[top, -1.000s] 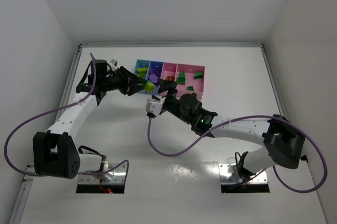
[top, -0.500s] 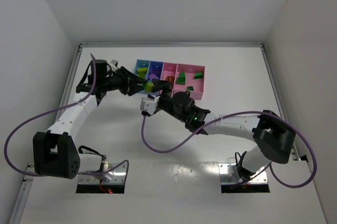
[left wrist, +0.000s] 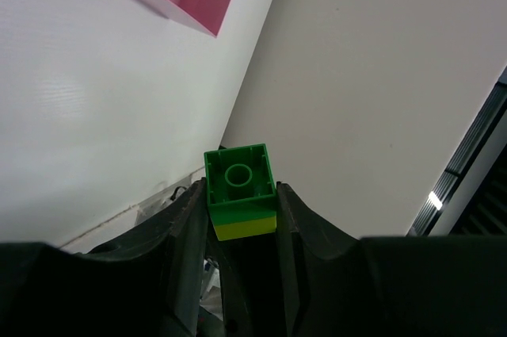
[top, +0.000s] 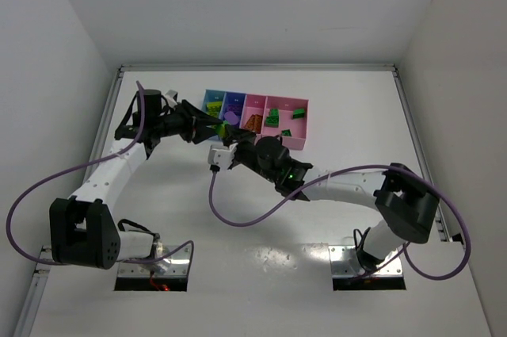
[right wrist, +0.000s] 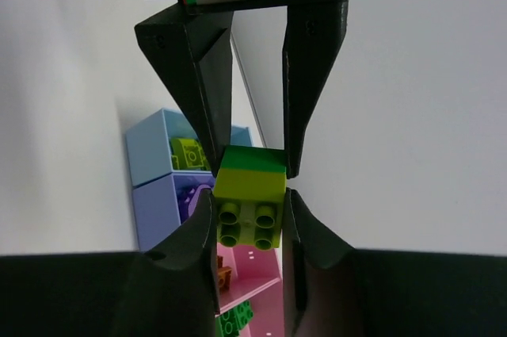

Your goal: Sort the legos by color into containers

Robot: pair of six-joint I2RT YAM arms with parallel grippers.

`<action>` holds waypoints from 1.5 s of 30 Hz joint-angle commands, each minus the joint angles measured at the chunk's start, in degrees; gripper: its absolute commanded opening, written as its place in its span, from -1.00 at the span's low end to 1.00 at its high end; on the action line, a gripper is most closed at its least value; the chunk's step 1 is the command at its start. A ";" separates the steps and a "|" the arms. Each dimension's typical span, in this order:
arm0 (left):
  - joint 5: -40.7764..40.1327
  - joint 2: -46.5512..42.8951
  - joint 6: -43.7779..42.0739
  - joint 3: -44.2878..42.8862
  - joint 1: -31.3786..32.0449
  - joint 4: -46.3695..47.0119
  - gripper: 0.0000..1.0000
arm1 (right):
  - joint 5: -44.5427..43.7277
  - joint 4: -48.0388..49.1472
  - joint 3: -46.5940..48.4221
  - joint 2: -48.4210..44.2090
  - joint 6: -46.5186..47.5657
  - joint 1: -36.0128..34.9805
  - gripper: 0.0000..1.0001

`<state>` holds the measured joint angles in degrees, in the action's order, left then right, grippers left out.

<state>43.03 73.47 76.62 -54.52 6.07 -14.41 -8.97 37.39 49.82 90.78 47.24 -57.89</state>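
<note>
My left gripper (left wrist: pixel 240 190) is shut on a short stack of legos, a green brick (left wrist: pixel 240 182) on a yellow one (left wrist: pixel 244 226). It holds the stack in the air just in front of the containers (top: pixel 255 121). In the right wrist view the left gripper (right wrist: pixel 253 164) pinches the green end (right wrist: pixel 253 158). My right gripper (right wrist: pixel 249 198) is shut on the yellow brick (right wrist: pixel 252 204), studs facing its camera. From above, the two grippers meet tip to tip, left gripper (top: pixel 215 125) and right gripper (top: pixel 230 141).
The four bins sit in a row: light blue (right wrist: pixel 150 147) with yellow bricks (right wrist: pixel 186 153), blue (right wrist: pixel 158 218) with purple pieces, narrow pink (top: pixel 254 105) with orange ones, and wide pink (top: pixel 289 140) with green ones (top: pixel 272 120). Walls close in on the table at left, right and back.
My right arm has moved only a little to the left, and its fingers have shut on the yellow end of the stack. The left arm has held still.
</note>
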 commanded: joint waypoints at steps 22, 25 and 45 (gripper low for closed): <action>-8.10 3.86 -9.97 -9.00 -4.13 2.74 -1.00 | -3.84 -17.69 -5.27 -25.04 -11.69 0.40 -1.00; -13.75 8.87 -22.27 -17.00 -3.43 -1.58 -1.00 | -6.14 -22.70 -4.03 -27.06 -19.43 2.68 -1.00; -16.22 45.16 -38.30 -49.27 21.00 -6.85 -1.00 | -2.64 -41.42 5.28 -32.42 -50.31 29.76 -1.00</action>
<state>27.11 116.29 40.23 -99.83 25.93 -21.58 -14.48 -3.11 51.37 59.33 3.18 -30.37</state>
